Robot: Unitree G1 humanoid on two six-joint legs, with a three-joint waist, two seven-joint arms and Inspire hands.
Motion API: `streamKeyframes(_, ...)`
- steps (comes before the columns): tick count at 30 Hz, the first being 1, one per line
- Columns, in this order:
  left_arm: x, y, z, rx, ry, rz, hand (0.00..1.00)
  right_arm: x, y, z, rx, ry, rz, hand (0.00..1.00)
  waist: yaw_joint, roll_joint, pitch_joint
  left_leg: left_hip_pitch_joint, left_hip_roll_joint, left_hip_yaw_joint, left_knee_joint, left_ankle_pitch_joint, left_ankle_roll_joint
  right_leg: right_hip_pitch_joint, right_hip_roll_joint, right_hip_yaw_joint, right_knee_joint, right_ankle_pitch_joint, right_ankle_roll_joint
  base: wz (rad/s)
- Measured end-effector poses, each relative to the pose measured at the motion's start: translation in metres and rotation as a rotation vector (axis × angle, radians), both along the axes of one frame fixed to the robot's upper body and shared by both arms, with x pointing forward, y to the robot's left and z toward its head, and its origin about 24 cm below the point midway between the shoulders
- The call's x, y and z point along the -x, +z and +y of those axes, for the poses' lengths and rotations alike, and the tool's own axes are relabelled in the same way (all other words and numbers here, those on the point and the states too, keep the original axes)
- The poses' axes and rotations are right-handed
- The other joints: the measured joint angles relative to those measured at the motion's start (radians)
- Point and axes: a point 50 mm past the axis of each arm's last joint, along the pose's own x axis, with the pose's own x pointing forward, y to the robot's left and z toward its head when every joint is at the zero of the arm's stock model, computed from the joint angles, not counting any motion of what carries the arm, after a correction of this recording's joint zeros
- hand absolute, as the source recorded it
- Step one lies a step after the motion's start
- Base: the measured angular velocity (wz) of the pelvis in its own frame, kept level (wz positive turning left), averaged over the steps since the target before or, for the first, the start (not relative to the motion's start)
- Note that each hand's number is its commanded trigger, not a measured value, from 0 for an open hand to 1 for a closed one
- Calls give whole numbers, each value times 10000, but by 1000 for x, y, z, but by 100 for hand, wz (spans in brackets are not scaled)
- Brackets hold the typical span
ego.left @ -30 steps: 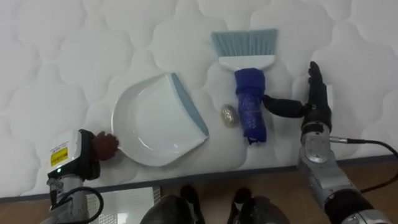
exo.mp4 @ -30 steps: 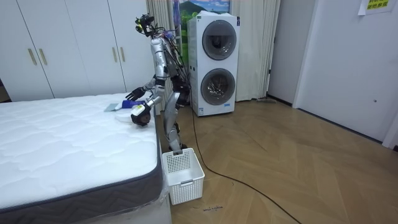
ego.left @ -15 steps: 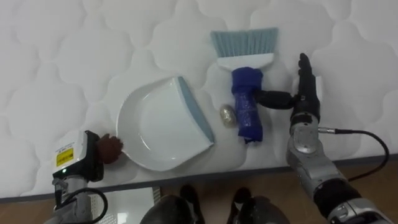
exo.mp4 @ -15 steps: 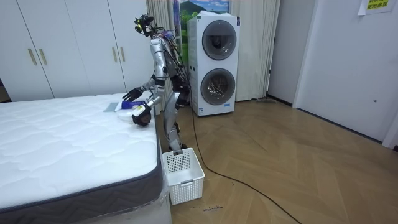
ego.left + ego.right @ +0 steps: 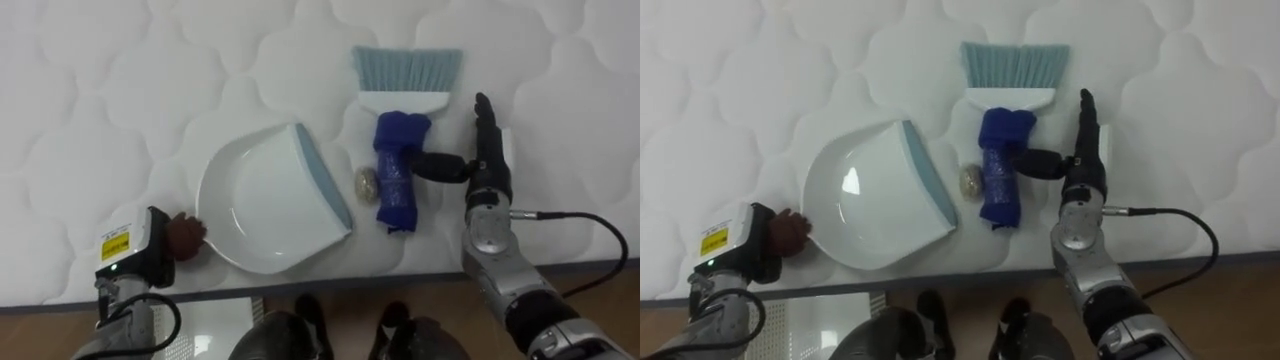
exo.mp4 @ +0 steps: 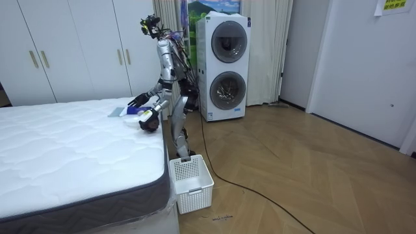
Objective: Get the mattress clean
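While the robot stands at the near edge of the bed [image 5: 120, 90], its left hand [image 5: 165, 245] clenches the back rim of the white dustpan [image 5: 265, 205]. Its right hand [image 5: 488, 180] lies released, fingers straight, thumb touching the blue-handled brush [image 5: 402, 170]. A small crumpled ball [image 5: 366, 182] sits between dustpan and brush.

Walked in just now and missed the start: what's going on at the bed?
The robot stands at the mattress edge with a white dustpan and a blue-handled brush lying before it. Its left hand is curled on the dustpan's rear end. Its right hand lies open beside the brush, thumb against the handle, not gripping. A small crumpled scrap sits on the mattress between dustpan and brush, not yet swept up.
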Motion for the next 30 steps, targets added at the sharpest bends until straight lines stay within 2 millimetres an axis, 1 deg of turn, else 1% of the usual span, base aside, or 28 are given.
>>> streamKeyframes(3, 0, 0, -1, 11, -8, -7, 100, 0, 0, 0, -1, 4, -29, 0, 68, 53, 28, -5, -2, 2, 0, 0, 0, -13, -7, -2, -2, 3, -6, 0)
streamKeyframes(7, 1, -1, 1, -85, 57, 38, 100, 0, 1, 0, -59, -26, -56, 0, 156, 71, 23, 0, -3, 31, -30, 4, -5, -27, -5, 5, -39, 4, -7, 0)
streamKeyframes(15, 1, -3, -6, 9, 13, -41, 100, -1, 3, 3, -338, -129, -222, 0, 159, 65, 11, 17, -2, 59, -28, 10, -9, -15, -2, 24, -22, 5, -6, 0)
streamKeyframes(21, 5, -6, -9, 98, 18, -57, 100, -2, 8, 9, -623, -392, -482, 0, 150, 1, -26, 48, -23, 78, -28, 18, -11, -13, -18, 62, -2, 6, -5, 0)
streamKeyframes(24, 7, -7, -10, 28, -20, -90, 100, -3, 10, 14, -812, -462, -642, 0, 89, -65, -65, 56, -23, 97, -24, 18, -10, -23, -21, 82, -3, 7, -4, 0)
streamKeyframes(27, 10, -9, -9, 2, -32, 7, 100, -4, 17, 22, -989, -341, -992, 0, -9, -143, -118, 101, -30, 141, -2, 23, -7, -13, -25, 123, -4, 15, 8, 0)
streamKeyframes(29, 13, -11, -8, 22, 85, 42, 100, -5, 26, 31, -1206, -143, -1466, 0, -82, -157, -128, 142, -31, 159, 6, 25, -3, 22, -28, 140, -5, 34, 24, 0)
streamKeyframes(30, 13, -11, -9, 18, 80, 32, 100, -5, 28, 33, -1267, -129, -1588, 0, -82, -157, -128, 159, -33, 161, 2, 27, 1, 39, -32, 136, -4, 38, 26, 0)
